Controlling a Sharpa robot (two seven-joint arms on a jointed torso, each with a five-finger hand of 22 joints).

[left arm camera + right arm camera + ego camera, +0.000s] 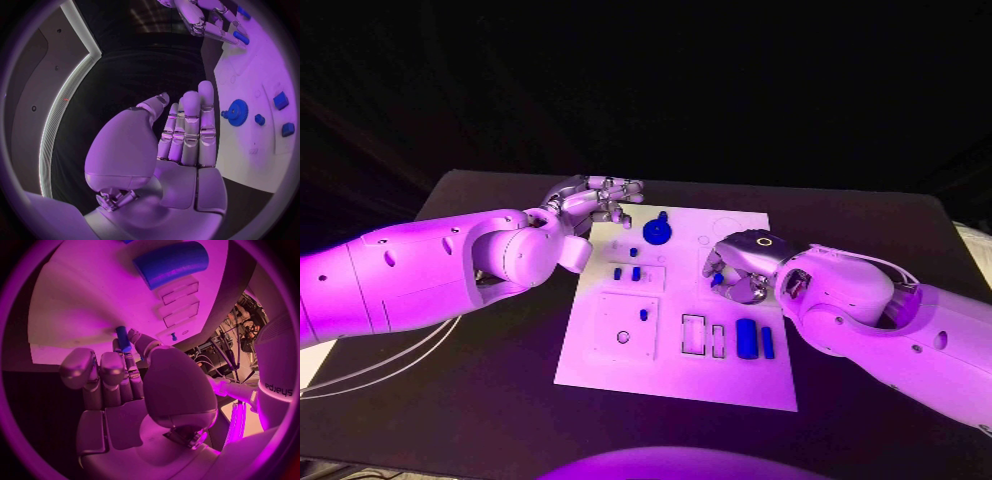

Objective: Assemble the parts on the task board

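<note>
My right hand hangs over the middle of the white task board, its fingers pinching a small blue peg well above the board's surface. My left hand hovers at the board's far-left corner, fingers straight and together, holding nothing. A blue gear sits near that hand. 2 blue bars lie side by side on the board, near my right arm.
</note>
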